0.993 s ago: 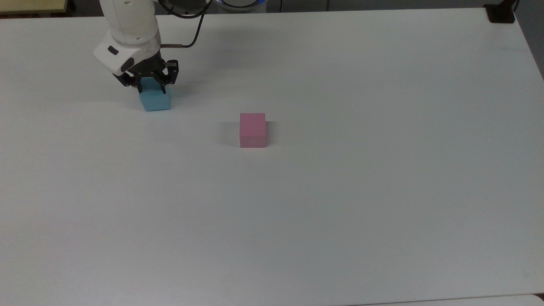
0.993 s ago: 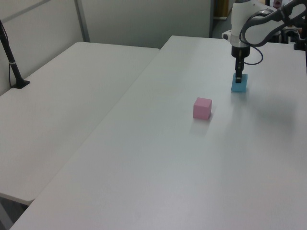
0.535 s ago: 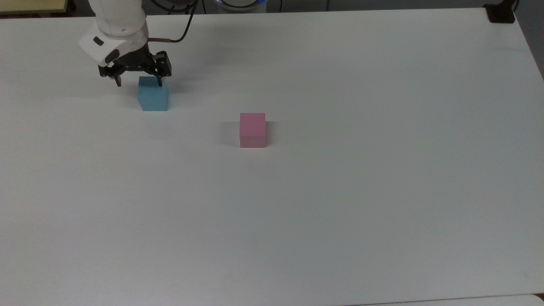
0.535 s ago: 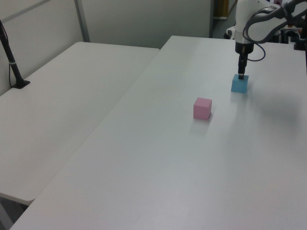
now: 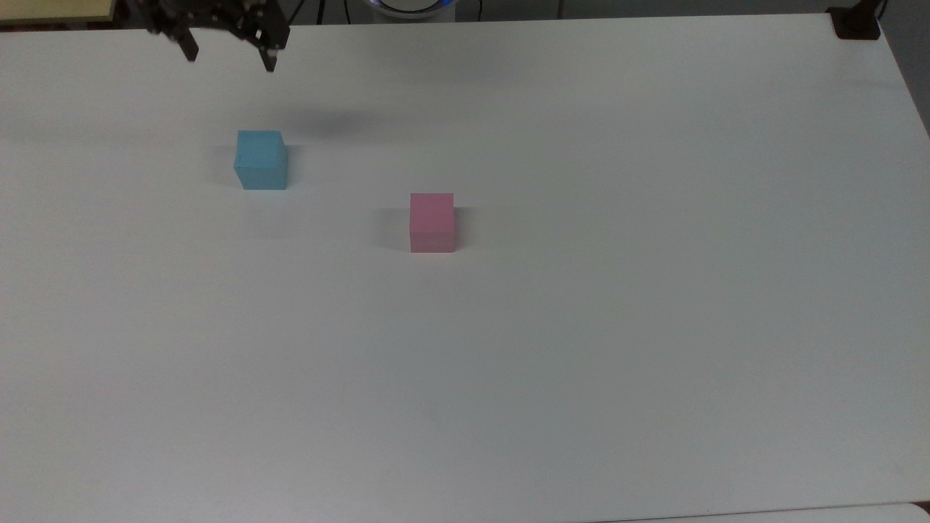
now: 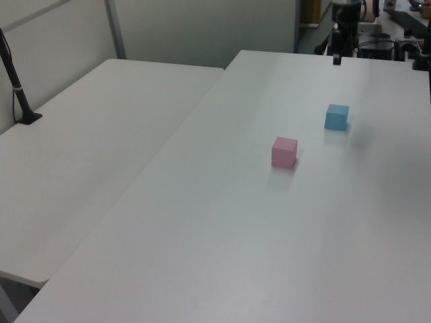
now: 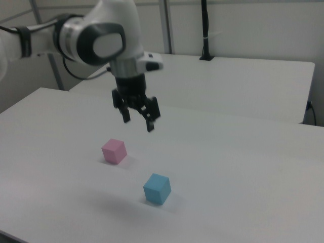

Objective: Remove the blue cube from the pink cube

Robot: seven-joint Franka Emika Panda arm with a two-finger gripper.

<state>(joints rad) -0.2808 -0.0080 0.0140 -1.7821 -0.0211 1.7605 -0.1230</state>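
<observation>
Lifted clear since a second ago, when its fingers straddled the blue cube, the gripper [image 5: 229, 57] now hangs high above the white table [image 5: 581, 327] with its two black fingers spread wide and holding nothing. That table fills the scene, and a second white table [image 6: 87, 148] stands alongside it on the left view's left. The white arm [image 7: 96, 38] reaches in from the right view's left, its gripper [image 7: 137, 120] pointing down, above and well apart from both cubes. The blue cube [image 5: 261, 160] sits flat on the table, below the gripper in the top view and toward the top view's left. The pink cube [image 5: 432, 222] rests on the table by itself, near the blue one and not touching it, to the top view's right. In the right view the blue cube [image 7: 157, 189] lies nearer the camera than the pink cube [image 7: 114, 151].
</observation>
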